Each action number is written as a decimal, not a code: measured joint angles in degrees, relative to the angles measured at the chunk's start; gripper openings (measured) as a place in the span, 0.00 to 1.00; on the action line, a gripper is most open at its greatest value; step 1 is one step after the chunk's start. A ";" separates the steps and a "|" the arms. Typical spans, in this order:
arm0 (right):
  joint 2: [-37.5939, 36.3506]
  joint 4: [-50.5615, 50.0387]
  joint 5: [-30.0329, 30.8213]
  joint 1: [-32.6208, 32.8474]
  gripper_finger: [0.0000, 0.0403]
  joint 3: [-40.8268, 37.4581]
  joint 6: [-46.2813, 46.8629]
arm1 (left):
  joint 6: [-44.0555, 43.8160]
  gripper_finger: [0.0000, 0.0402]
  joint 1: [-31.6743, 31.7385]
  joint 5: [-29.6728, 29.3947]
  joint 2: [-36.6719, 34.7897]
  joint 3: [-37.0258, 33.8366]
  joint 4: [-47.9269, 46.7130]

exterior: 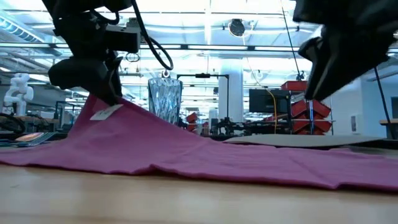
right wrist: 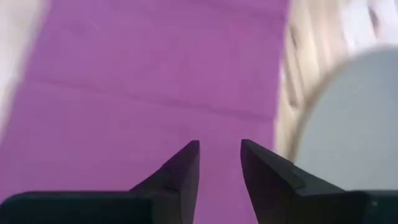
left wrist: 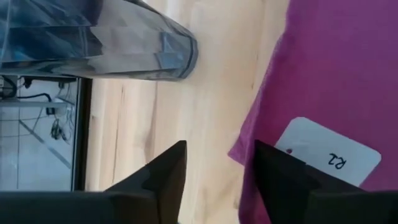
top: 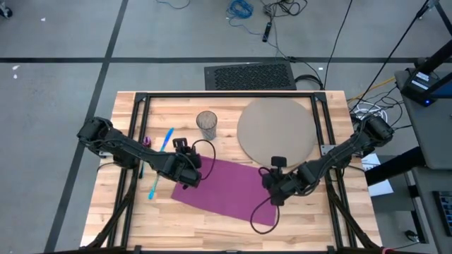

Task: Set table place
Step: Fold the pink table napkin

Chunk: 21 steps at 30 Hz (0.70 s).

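A purple napkin [top: 226, 190] lies spread on the table [top: 311, 226], near the front. Its far left corner, which bears a white tag [exterior: 104, 112], stands raised at my left gripper [left wrist: 217, 155]. That gripper is open and slants down. My right gripper [right wrist: 219, 149], also open, hangs above the napkin's right end [exterior: 348, 168], clear of it. The round grey-tan mat [top: 275, 130] lies flat at the far right. The clear glass [top: 206, 125] stands upright at the far middle. Blue cutlery [top: 167, 140] lies on the table at the left. My left gripper's jaws stand apart, and one finger [left wrist: 280, 183] touches the napkin's tagged corner [left wrist: 326, 152]. The corner leans on that finger and is not pinched. The finger comes at it slanting down from the table's left. The corner stays raised off the table while the rest of the cloth lies flat.
A small pink piece [top: 146, 142] lies by the blue cutlery at the left. The glass stands close behind my left gripper, and the mat's near edge [top: 272, 161] is close to my right gripper. Bare wood shows along the table's near edge [top: 212, 236].
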 joint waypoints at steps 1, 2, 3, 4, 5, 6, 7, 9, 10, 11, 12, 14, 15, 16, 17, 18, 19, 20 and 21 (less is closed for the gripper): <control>0.00 1.49 -0.48 0.11 0.26 0.00 -0.72 | 0.01 0.43 0.02 -0.80 0.00 0.00 -0.02; 0.00 2.69 -1.20 0.22 0.26 0.00 -1.27 | 0.03 0.44 0.03 -1.80 0.00 0.00 -0.04; 0.00 3.52 -1.37 0.32 0.26 0.00 -1.53 | 0.01 0.45 0.04 -2.67 0.00 0.00 -0.15; 0.00 4.21 -1.39 0.32 0.26 0.00 -1.76 | 0.00 0.46 0.10 -3.48 0.00 0.00 -0.42; 0.00 4.98 -1.44 0.39 0.26 0.00 -1.85 | -0.02 0.47 0.21 -4.61 0.00 0.00 -0.82; 0.00 5.71 -1.75 0.48 0.26 0.00 -1.95 | -0.22 0.48 0.38 -5.63 0.00 0.00 -1.30; 0.00 6.36 -2.35 0.58 0.26 0.00 -2.19 | -0.39 0.48 0.64 -6.34 0.00 0.00 -1.89; 0.04 7.84 -2.82 0.85 0.26 0.00 -2.41 | -0.44 0.49 1.32 -6.68 0.00 0.00 -2.60; 0.17 8.67 -2.83 1.00 0.26 0.00 -2.45 | -0.46 0.50 1.69 -6.70 0.00 0.00 -2.91; 0.25 9.04 -2.88 1.14 0.26 0.00 -2.66 | -0.48 0.50 1.95 -6.68 0.00 0.00 -3.25; 0.36 9.08 -2.92 1.32 0.26 0.00 -2.76 | -0.47 0.50 2.21 -6.70 0.00 0.00 -3.43; 0.65 9.38 -2.92 1.50 0.26 0.00 -2.80 | -0.50 0.50 2.64 -6.69 0.00 0.00 -3.60; 0.70 9.31 -2.97 1.50 0.26 0.00 -2.80 | -0.50 0.50 2.79 -6.66 0.00 0.00 -3.66; 0.77 9.36 -2.97 1.48 0.26 0.00 -2.79 | -0.49 0.50 2.92 -6.66 0.00 0.00 -3.66; 0.92 9.58 -2.95 1.48 0.26 0.00 -2.76 | -0.50 0.50 2.99 -6.62 0.00 0.00 -3.67; 1.11 9.64 -2.97 1.48 0.26 0.00 -2.78 | -0.50 0.50 3.00 -6.38 0.00 0.00 -3.75; 1.39 9.64 -2.98 1.48 0.26 0.00 -2.81 | -0.48 0.50 3.12 -6.07 0.00 0.00 -3.96; 1.59 9.68 -2.99 1.48 0.26 0.00 -2.84 | -0.46 0.50 3.18 -6.02 0.00 0.00 -4.53; 1.85 9.79 -3.01 1.48 0.26 0.00 -2.96 | -0.62 0.50 3.32 -6.05 0.00 0.00 -5.27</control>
